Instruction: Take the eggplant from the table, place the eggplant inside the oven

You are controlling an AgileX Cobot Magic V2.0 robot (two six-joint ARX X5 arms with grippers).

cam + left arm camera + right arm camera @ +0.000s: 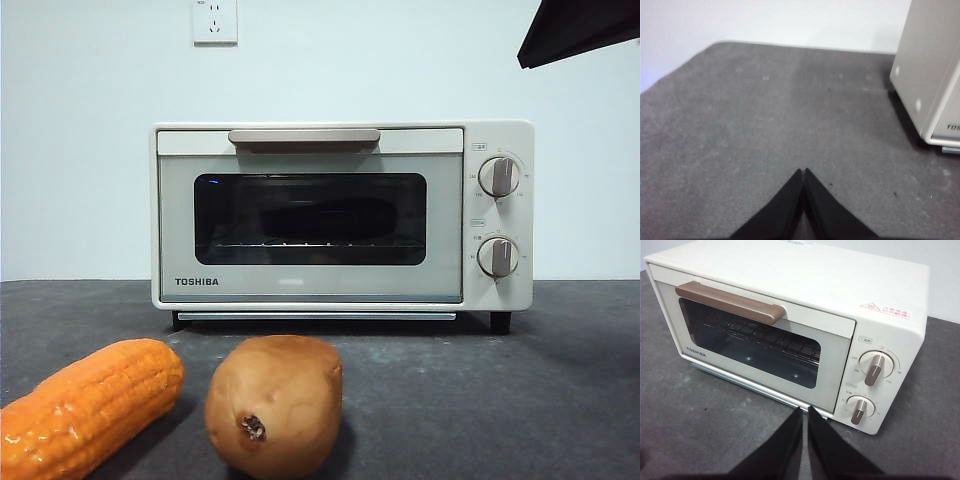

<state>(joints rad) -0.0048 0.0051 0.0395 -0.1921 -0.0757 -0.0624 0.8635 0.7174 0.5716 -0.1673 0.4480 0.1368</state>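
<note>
The cream-white Toshiba oven (310, 290) stands at the back of the dark grey table (520, 400) with its glass door closed under the beige handle (304, 136). No eggplant is in view on the table. Behind the glass only a dim dark shape shows above the wire rack, and I cannot tell what it is. My right gripper (805, 411) hovers shut and empty in front of the oven (790, 285), well above its knobs. My left gripper (803, 171) is shut and empty over bare table (740, 125), with the oven's side (930, 75) a little way off.
An orange corn cob (85, 405) and a brown pear-like fruit lie side by side at the table's front left. Two round knobs (498, 177) sit on the oven's right panel. A black arm tip (580, 30) shows at the top right corner.
</note>
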